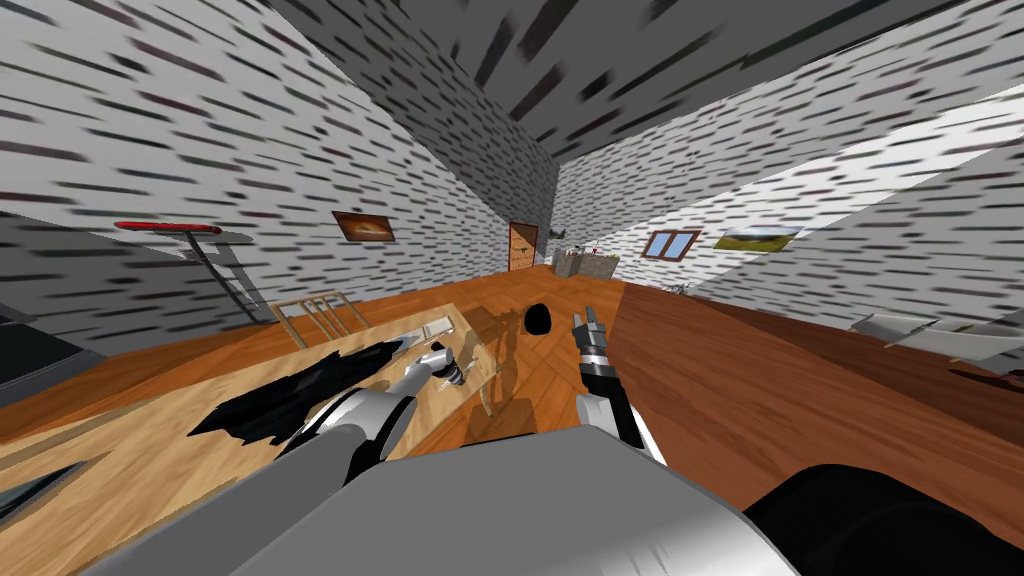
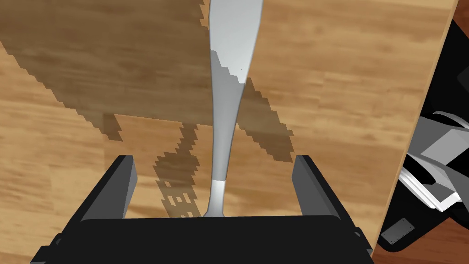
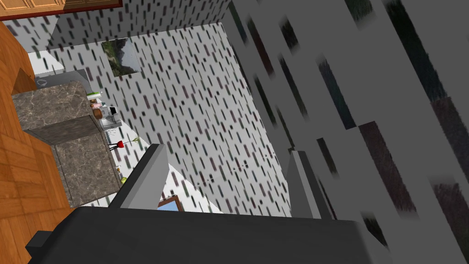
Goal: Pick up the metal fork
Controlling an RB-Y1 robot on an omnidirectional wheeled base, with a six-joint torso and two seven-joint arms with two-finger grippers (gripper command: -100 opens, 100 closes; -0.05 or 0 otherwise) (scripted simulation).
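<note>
The grey fork (image 2: 226,114) lies flat on the light wooden table (image 2: 343,68), its handle between the spread fingers of the left gripper (image 2: 213,158) (neither touches it), while the right gripper (image 3: 227,151) hangs over the floor (image 1: 760,380), fingers also apart.

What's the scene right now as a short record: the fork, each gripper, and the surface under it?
fork: grey, lying flat on the table
table: light wood
left gripper: open, low over the fork, one finger each side of its handle, neither touching
right gripper: open, empty, beside the table over the floor
grasp: not yet made
</note>
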